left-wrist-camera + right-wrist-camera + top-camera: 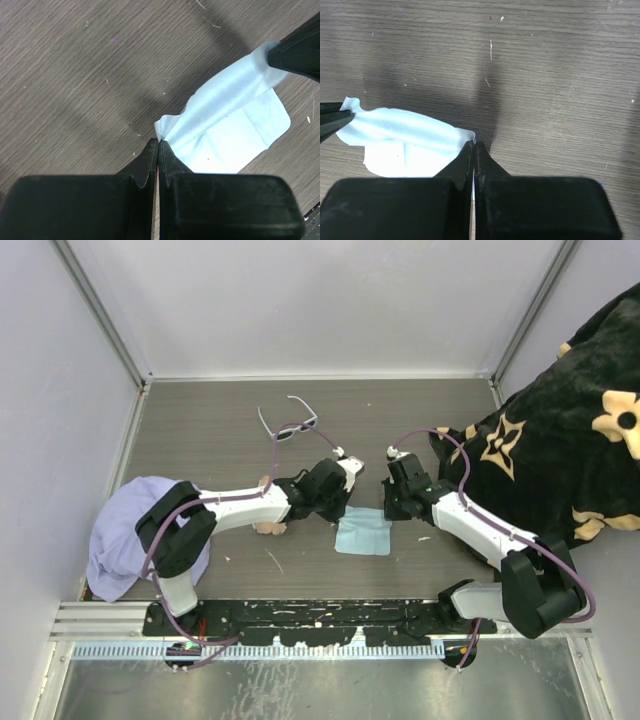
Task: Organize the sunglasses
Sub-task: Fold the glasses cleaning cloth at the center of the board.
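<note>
- Blue cloth (363,535) lies partly flat on the wood-grain table (220,440), its far edge lifted into a ridge between 2 grippers.
- Left gripper (157,146) is clamped on 1 far corner of the cloth, jaws pressed together with fabric between them.
- Right gripper (474,146) is pinched closed on the opposite far corner.
- Sunglasses (288,425), white-framed with temples unfolded, rest on the table beyond the cloth and to its left, well apart from it, touched by neither gripper.
- Lavender fabric (125,530) sits far left of the cloth; a black floral blanket (560,430) lies to its right.
</note>
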Controlling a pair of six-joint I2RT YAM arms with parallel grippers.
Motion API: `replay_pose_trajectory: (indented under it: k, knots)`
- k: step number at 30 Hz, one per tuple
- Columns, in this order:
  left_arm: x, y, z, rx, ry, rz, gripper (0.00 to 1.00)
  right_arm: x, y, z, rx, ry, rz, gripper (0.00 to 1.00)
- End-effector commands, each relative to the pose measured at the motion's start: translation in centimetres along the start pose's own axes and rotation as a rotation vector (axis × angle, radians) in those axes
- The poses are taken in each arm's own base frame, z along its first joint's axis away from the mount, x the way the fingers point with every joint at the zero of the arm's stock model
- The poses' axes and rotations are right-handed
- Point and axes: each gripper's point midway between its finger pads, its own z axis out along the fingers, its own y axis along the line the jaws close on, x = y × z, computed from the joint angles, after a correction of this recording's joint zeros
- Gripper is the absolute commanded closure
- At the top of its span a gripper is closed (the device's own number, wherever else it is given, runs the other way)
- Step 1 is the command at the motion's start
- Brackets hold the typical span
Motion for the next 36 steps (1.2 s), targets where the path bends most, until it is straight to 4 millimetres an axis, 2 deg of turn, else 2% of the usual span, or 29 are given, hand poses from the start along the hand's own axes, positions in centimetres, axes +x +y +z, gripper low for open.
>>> replay_pose_trajectory:
  k: [1, 9, 18, 23, 36]
  knots:
    - [-3.3, -1.2, -1.6, 0.069, -0.123, 0.059, 1.00, -1.9, 0.3, -1.0, -0.003, -0.070, 0.005, 1.00]
    - [-4.0, -1.8, -2.5, 0.120, -0.236, 0.124, 1.00, -2.3, 0.5, -1.5, -0.015, -0.095, 0.003, 1.00]
    - [-3.3, -1.3, -2.1, 0.106, -0.218, 0.154, 1.00, -2.9, 0.1, -1.7, 0.008, -0.127, 0.007, 0.99]
    - [-4.6, -0.6, -2.6, 0.062, -0.278, 0.187, 1.00, -3.5, 0.0, -1.8, 0.020, -0.137, 0.005, 0.98]
    - [-4.8, -0.3, -1.3, 0.059, -0.333, 0.279, 1.00, -3.4, 0.3, -1.1, 0.011, -0.124, -0.004, 1.00]
